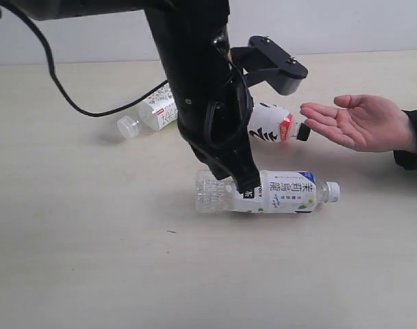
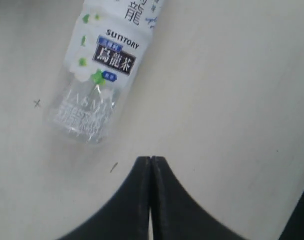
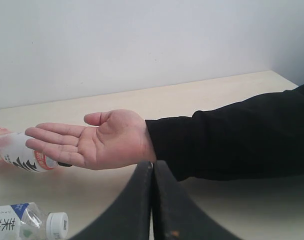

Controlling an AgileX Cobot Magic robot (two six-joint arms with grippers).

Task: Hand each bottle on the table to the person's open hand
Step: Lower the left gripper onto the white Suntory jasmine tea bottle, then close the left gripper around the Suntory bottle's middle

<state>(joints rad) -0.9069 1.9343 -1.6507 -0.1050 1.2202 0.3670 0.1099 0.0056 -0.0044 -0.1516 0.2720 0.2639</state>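
Now your left tool (image 2: pixel 151 161) hovers empty, pressed together.
White-blue bottle (image 2: pixel 99 62) lies just ahead; hand (image 1: pixel 362 122) is held palm-up to receive it.

Wide pale beige wood-grain counter (image 1: pixel 92 274), few tiny dark specks. 3 clear plastic bottles lie on their sides on it, apart from each other. Centre: bottle w/ white-blue label (image 1: pixel 283 193), white cap to the right. Farther back, right of centre: bottle w/ pink-white label (image 1: pixel 270 129), black cap pointing right. Far left: bottle w/ white patterned label (image 1: pixel 157 113), white cap toward near-left.
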